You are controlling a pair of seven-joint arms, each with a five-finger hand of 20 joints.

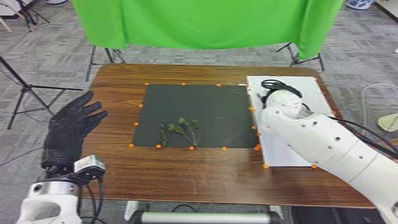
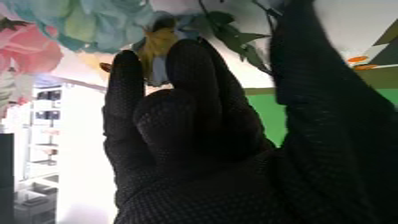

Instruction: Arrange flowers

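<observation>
Right hand point(image 2: 209, 175) at white board point(image 1: 281, 156), nearer flowers point(image 2: 93, 22) than spread left hand point(image 1: 67, 131); fingers loosely extended, thumb apart. 1 leafy stem point(image 2: 233, 38) slants across finger-thumb gap.

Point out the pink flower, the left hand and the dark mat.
Pink flower point(image 2: 35, 51): right wrist view, on its petals.
Left hand point(image 1: 71, 122): head view, on the glove below the fingers.
Dark mat point(image 1: 209, 102): head view, on its bare upper part.
</observation>
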